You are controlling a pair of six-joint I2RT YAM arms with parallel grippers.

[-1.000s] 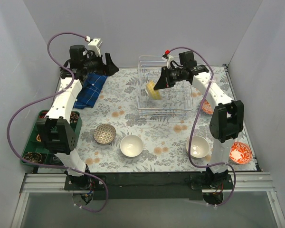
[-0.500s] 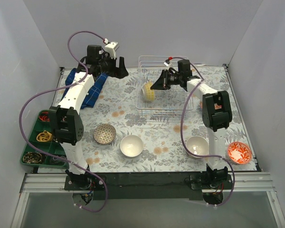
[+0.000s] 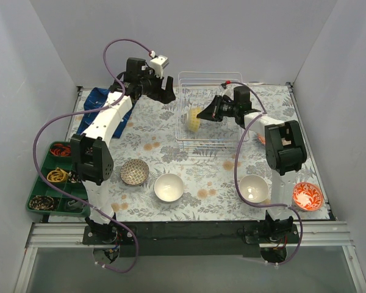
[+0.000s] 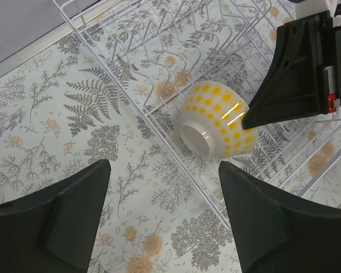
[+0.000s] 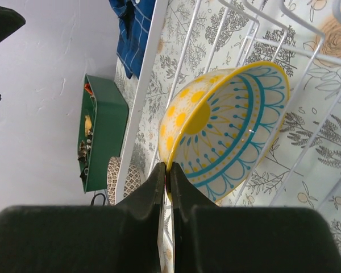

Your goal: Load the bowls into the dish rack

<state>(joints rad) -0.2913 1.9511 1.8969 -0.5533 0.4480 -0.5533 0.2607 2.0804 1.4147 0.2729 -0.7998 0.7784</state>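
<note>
Yellow bowl rim pinched by right claw inside dish rack; left claw wide, empty. Released unseated, bowl could be toppled.

Green compartment tray at table's left edge holds red bits and gold rings. Blue plaid cloth lies far-left on floral table cover.

the white wire dish rack was filled at its left end by the yellow dotted ceramic bowl and the right gripper clamped on its rim; that arm crossed the rack's right rear. the left gripper hung just outside the left wall, jaws apart. open table lay before the near wall.
</note>
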